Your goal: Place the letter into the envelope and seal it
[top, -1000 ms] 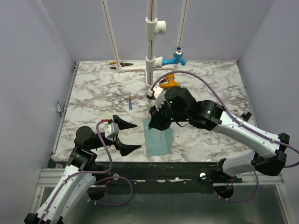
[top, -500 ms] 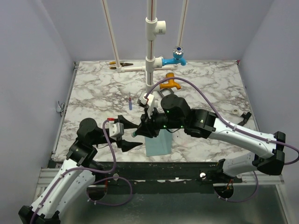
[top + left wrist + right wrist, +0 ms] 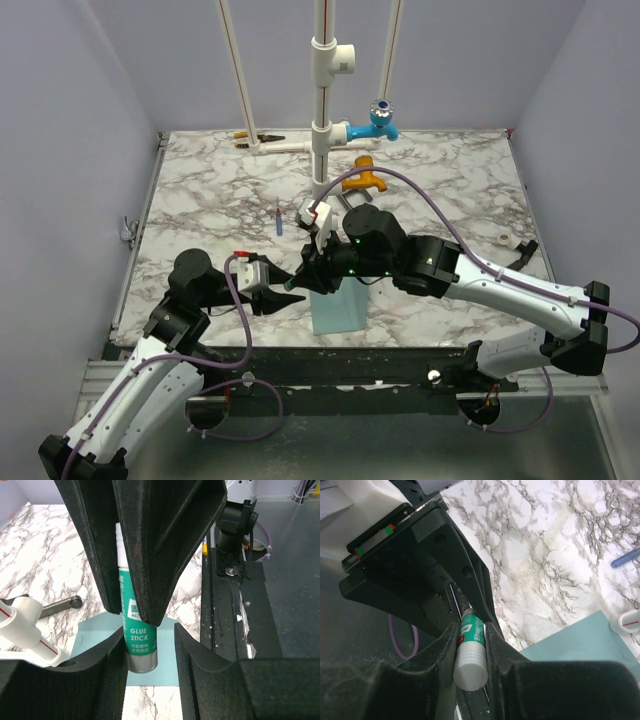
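Right hand (image 3: 470, 630) clenched on glue stick (image 3: 137, 635) mid-frame, left hand (image 3: 150, 640) slack round its base: release too soon & it could drop onto envelope (image 3: 95, 640).

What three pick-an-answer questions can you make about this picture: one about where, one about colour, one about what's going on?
1. Where is the envelope?
A on the table
B in the air
C in a drawer
2. What colour is the glue stick label?
A red
B green
C yellow
3. The right gripper is
A open and empty
B shut on the glue stick
C out of sight

Answers: A, it lies flat on the marble table; B, the label is green with white words; B, its fingers press both sides of the stick.
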### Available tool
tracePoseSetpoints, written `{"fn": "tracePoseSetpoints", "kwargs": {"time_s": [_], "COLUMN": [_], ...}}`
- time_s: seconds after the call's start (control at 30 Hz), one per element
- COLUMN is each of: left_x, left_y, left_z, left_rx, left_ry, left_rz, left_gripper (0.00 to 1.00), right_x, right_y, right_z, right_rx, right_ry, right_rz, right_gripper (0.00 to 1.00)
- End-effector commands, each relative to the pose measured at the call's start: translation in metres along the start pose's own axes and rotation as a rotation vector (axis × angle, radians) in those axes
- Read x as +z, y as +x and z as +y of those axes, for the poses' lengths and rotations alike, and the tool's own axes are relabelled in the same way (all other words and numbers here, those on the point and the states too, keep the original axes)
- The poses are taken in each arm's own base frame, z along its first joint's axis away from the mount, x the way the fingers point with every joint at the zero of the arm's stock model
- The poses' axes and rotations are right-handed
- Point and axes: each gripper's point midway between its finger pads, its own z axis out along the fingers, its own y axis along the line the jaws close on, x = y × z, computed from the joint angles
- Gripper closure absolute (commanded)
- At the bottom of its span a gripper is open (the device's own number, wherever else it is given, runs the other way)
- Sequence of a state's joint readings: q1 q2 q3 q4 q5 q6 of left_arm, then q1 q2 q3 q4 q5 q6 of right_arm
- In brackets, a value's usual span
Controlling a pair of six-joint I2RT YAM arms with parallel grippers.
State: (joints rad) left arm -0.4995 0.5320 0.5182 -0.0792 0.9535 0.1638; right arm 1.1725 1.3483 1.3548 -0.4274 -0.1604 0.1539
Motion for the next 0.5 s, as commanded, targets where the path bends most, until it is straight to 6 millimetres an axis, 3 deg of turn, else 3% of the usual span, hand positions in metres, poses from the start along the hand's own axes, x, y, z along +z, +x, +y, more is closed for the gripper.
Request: {"fn": "tracePoseSetpoints", "kwargs": {"time_s": [0.0, 0.3, 0.37, 0.43, 0.47], "left_x": [0.0004, 0.0017, 0.0019, 0.0019, 0.0018], "left_y": [-0.0136, -0.0150, -0.0150, -0.0154, -0.0151], "left_z": [-0.0025, -0.0014, -0.0013, -0.0014, -0.0013], "left_rx": [0.031, 0.026, 0.028, 0.024, 0.024], "left_ry": [0.020, 0.015, 0.016, 0.016, 0.013], "left_rz": [-0.019, -0.033, -0.034, -0.036, -0.036], "left_gripper": [0.60, 0.68, 0.80, 1.00, 1.00], "right_x": [0.0003, 0.0021, 0.0032, 0.0043, 0.0048], "right_y": [-0.0011, 0.0033, 0.0042, 0.0042, 0.0047], "right_z": [-0.0024, -0.0079, -0.0083, -0.0076, -0.0080], "right_rx": [-0.027, -0.031, -0.033, -0.033, -0.033], "right_ry": [0.018, 0.043, 0.044, 0.038, 0.040], "right_rz": [-0.014, -0.008, -0.003, -0.006, -0.006], "right_gripper": [0.99, 0.99, 0.99, 0.99, 0.99]}}
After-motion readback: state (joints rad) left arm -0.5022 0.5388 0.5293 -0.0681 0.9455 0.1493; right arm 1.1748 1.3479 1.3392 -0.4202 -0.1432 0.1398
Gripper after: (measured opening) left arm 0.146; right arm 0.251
